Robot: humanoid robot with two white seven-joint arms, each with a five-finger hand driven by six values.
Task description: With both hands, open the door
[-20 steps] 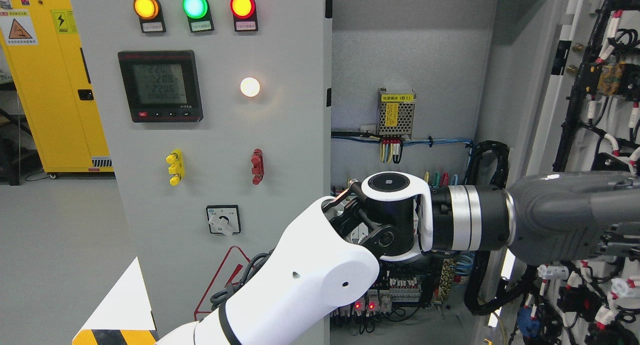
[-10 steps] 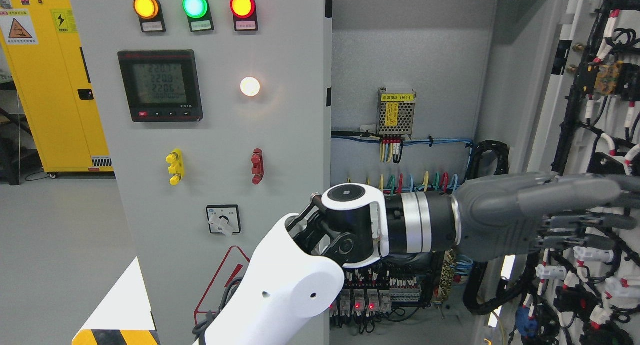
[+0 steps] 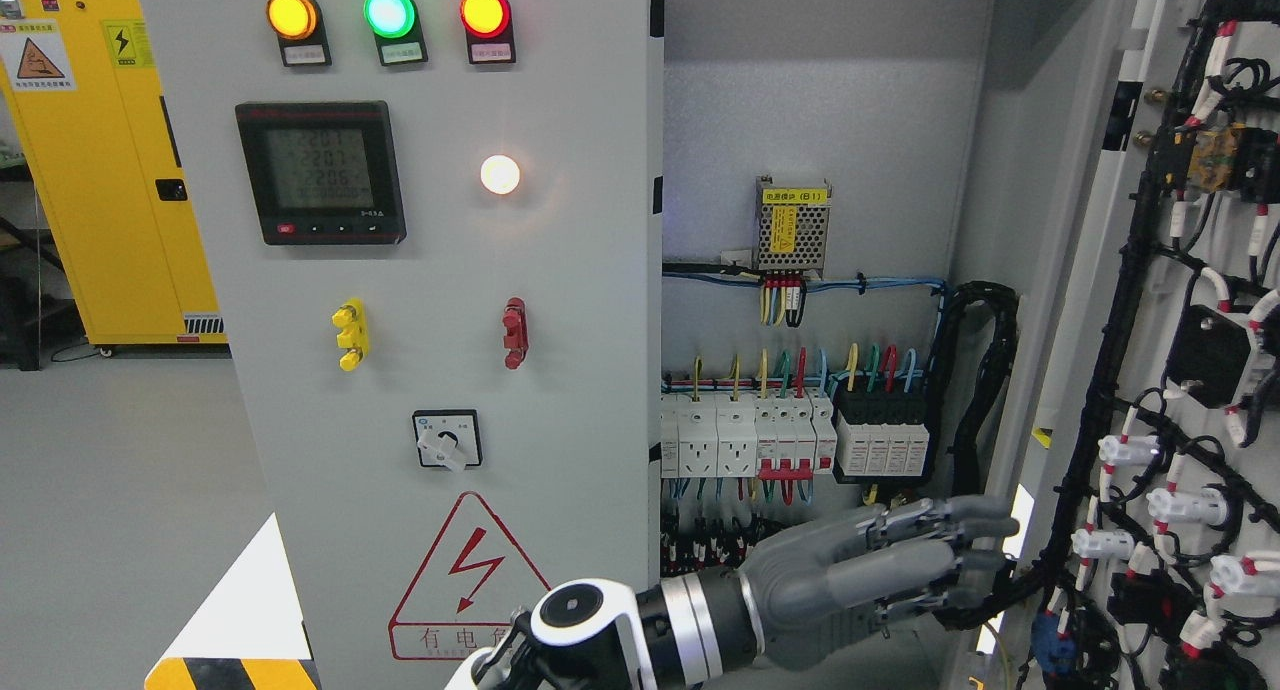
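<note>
The cabinet's right door [image 3: 1180, 300] stands swung open at the right, its inner face covered with black wiring and white connectors. The left door [image 3: 440, 270] is closed, carrying lamps, a meter and a rotary switch. My left hand [image 3: 960, 555] comes in from the bottom, low in front of the open compartment. Its grey fingers [image 3: 950, 518] are stretched out toward the right door's edge, holding nothing and not visibly touching it. My right arm does not show.
Inside the cabinet sit a power supply [image 3: 792, 225], a row of breakers [image 3: 790, 435] and a black cable bundle [image 3: 985, 370]. A yellow cabinet [image 3: 110, 170] stands at the far left on the grey floor.
My left arm has dropped and pulled back left, from chest height against the right door to the bottom of the frame. The breakers it covered now show.
</note>
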